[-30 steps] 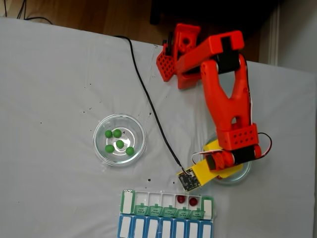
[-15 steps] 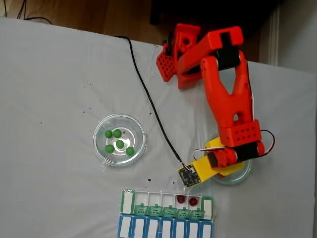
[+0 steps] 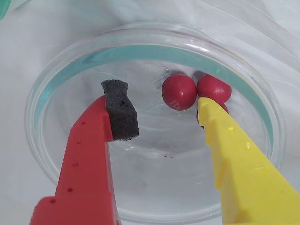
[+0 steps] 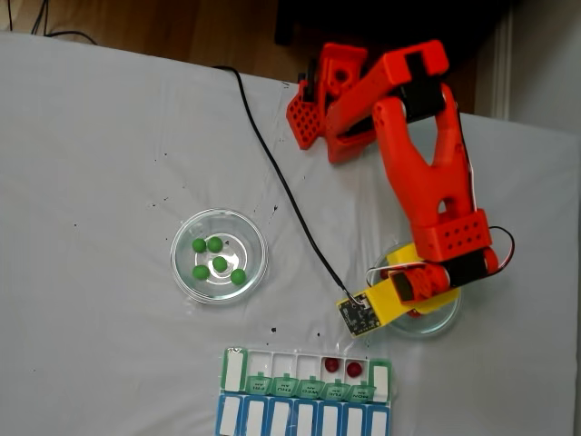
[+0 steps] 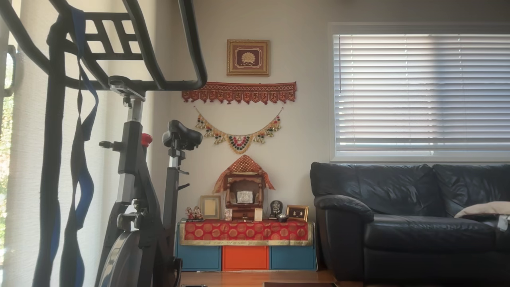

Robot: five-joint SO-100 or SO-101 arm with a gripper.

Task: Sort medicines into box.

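Glossy red balls [image 3: 178,91] sit at one o'clock in my glass dish [image 3: 61,79], touching each other; light, hard and slick, I judge. My gripper [image 3: 161,110] hangs wide, empty. I'd pinch the nearer ball across its middle. Pill box [image 4: 304,391] waits at seven o'clock.

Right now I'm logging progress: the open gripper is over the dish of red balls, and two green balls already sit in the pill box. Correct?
Not quite. In the fixed view the two balls in the pill box are dark red, not green; the green balls are in the other dish. The rest holds: the wrist view shows the gripper open over the dish of red balls.
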